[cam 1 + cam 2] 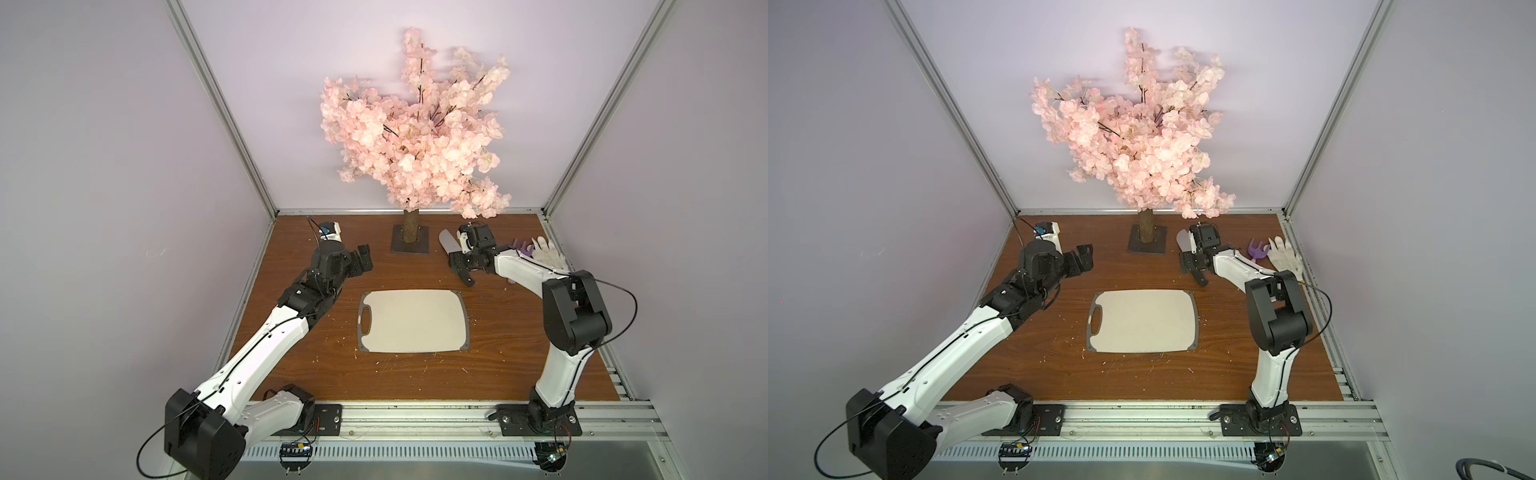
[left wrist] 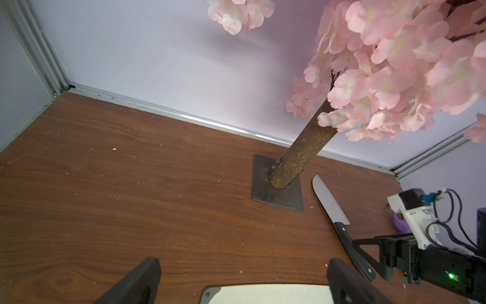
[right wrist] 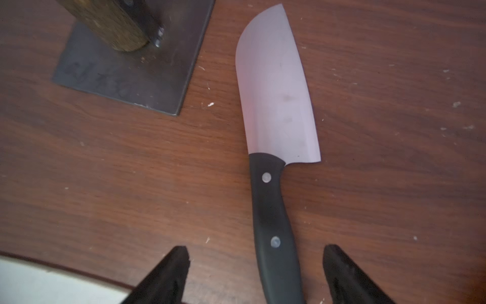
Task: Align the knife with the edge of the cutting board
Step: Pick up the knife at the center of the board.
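- Both top views give the whole layout. The right gripper (image 1: 460, 272) sits low over the wooden table (image 1: 316, 374), beside the blossom tree's base plate (image 1: 410, 245).
- Only the blade and butt end of the knife (image 1: 446, 240) show, poking out on either side of the gripper. The gripper body hides part of the handle.
- The cutting board (image 1: 1144, 320) lies back toward the arm's base, apart from the gripper and the knife.
- A purple toy fork (image 1: 1258, 251) and a white glove (image 1: 1285, 255) lie beyond the right forearm.
- The right elbow is raised, and the forearm reaches out with the wrist tipped down. The left arm is stretched forward, its left gripper (image 1: 1084, 255) off the board's far corner.
- The left wrist view alone shows the left gripper's fingers (image 2: 142, 281) spread wide with nothing between them.
- The whole knife (image 2: 331, 202) is off to one side there, its handle end running in among the right gripper's (image 2: 373, 252) fingers.
- The right wrist view settles the grip. Both fingers (image 3: 168, 276) straddle the black riveted handle, partly spread, with bare table showing on each side and no contact.
- The knife's (image 3: 273, 105) blade lies flat, pointing straight out ahead of the fingertips. A board corner (image 3: 39, 281) sits beside one finger.
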`<state>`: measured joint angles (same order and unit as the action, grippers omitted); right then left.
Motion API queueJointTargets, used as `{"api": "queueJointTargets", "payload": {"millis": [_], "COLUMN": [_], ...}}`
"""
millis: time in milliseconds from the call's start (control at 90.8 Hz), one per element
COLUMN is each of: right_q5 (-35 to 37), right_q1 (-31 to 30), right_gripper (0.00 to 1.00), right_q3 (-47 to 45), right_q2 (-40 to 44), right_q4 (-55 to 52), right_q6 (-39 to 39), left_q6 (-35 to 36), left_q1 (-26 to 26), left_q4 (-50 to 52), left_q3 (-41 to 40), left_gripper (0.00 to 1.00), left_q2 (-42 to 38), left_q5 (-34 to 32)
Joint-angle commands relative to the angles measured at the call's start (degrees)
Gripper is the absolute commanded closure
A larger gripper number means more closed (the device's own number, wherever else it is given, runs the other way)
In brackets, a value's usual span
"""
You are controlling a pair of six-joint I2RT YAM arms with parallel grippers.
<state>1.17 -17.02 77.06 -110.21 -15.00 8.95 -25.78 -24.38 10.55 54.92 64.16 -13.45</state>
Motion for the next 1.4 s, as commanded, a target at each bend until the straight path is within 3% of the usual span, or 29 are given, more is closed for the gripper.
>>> {"api": "queueJointTargets", "payload": {"millis": [0,176,308,638,1013,1178,1387], "right_q5": [-0.2,1.9,2.8,4.4,3.4,5.8,8.1], "right_q1": [0.3,0.4,0.4,0.4,-0.6,-2.2,-3.1], "right_gripper": [0.24,0.25,0.28,0.30,0.48,0.61,0.70], "right_q3": [5.5,11.2,12.7,10.2,10.6,12.3,12.9], "right_q2": [-3.3,-7.7,-9.3,-10.5,-13.1,-15.2,-16.5], "right_q4": [-5.1,-9.5,-11.5,-12.7,-15.1,-17.3,-18.4], "right_q6": [-2.6,-4.3,-4.1,-3.6,-4.2,-4.4,-3.9], "left_q6": [1.8,0.5,0.3,-0.8,-1.3,-1.4,-1.3], "left_q1": [-0.1,0.0,0.0,0.5,0.7,0.7,0.9], "left_q4": [-0.7,-0.6,-0.2,-0.4,-0.4,-0.4,-0.4], "left_q3": [0.7,1.1,1.3,1.4,1.5,1.6,1.7], "left_gripper": [0.00,0.00,0.00,0.00,0.00,0.00,0.00], "left_q2": [0.0,2.0,2.5,3.1,3.9,4.1,4.4], "left_q5": [-1.0,4.2,4.7,7.8,9.4,9.8,10.0]}}
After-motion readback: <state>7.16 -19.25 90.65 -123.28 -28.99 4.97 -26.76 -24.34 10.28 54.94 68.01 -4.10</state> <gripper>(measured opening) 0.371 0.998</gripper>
